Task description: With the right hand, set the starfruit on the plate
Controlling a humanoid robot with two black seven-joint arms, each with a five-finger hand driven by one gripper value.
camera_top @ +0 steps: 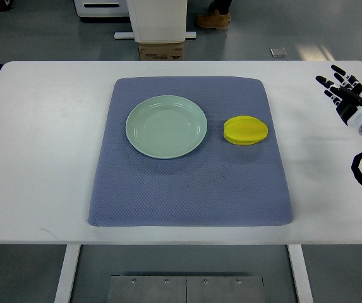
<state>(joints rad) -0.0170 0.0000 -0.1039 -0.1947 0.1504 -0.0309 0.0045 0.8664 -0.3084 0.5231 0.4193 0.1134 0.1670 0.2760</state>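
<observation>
Right hand hovering w/ fingers spread, empty, well apart from starfruit — approach from above, gripping across ridges, then lifting to plate.

A big white table is filling most of the picture. A blue-grey mat is lying flat on the table, right in the middle. The mat is covering a large part of the table top, and bare white table is showing all around it. The left side of the table is showing wide and plain. On the mat, a pale green plate is sitting toward the back. A yellow starfruit is lying on the mat just to the right of the plate, not touching it.
</observation>
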